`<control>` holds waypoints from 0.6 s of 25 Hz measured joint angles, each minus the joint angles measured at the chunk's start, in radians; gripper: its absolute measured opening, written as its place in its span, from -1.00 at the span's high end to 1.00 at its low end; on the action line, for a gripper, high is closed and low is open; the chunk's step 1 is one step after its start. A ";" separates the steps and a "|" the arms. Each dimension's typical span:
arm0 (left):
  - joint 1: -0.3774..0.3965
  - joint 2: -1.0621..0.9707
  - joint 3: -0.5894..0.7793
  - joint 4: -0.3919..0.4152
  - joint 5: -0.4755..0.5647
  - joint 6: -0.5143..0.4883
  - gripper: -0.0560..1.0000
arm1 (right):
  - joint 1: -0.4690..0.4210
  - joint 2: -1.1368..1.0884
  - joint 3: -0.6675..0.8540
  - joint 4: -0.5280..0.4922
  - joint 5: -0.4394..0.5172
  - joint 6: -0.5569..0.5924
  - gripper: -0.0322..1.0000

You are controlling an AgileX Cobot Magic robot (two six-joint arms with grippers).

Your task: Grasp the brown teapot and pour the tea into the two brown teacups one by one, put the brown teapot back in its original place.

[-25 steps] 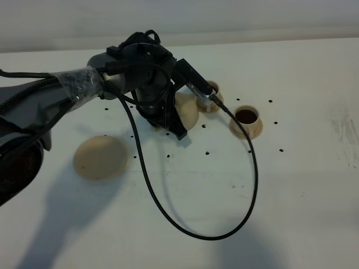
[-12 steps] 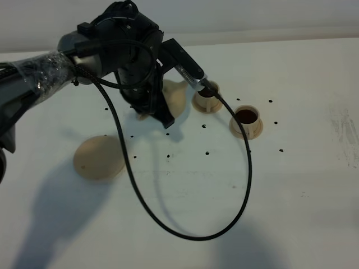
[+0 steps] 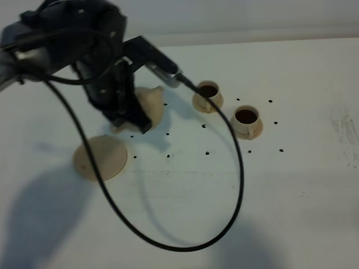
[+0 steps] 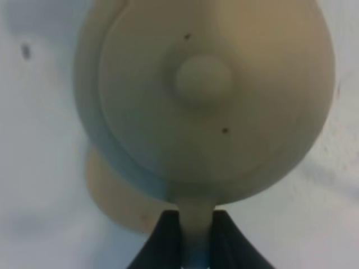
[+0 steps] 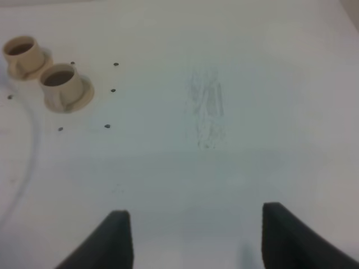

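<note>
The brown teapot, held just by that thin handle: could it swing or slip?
Probably it could swing: the left gripper pinches only the narrow loop handle, with the round brown teapot hanging beyond the fingers. It looks like rigid clay, so likely hard, smooth and breakable if dropped.

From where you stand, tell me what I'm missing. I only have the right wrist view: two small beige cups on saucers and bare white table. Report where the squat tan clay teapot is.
Observer: The squat tan clay teapot hangs in the left gripper, whose fingers pinch its loop handle.
Operator: Give me its position against the coaster.
Observer: In the high view the flat round tan disc coaster lies bare, just below and left of the teapot. The left wrist view shows part of the disc under the pot's edge.
Operator: Confirm both cups got tea.
Observer: From above, both small beige cups, and, show dark liquid inside.
</note>
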 joint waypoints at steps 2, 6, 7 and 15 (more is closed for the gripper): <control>0.023 -0.031 0.062 -0.024 -0.014 -0.031 0.88 | 0.000 0.000 0.000 0.000 0.000 0.000 -0.01; 0.067 -0.092 0.209 -0.062 -0.073 -0.097 0.88 | 0.000 0.000 0.000 0.000 0.000 0.000 -0.01; 0.076 -0.113 0.247 -0.069 -0.092 -0.112 0.88 | 0.000 0.000 0.000 0.000 0.000 0.000 -0.01; 0.159 -0.249 0.417 -0.088 -0.140 -0.179 0.88 | 0.000 0.000 0.000 0.000 0.000 0.000 -0.01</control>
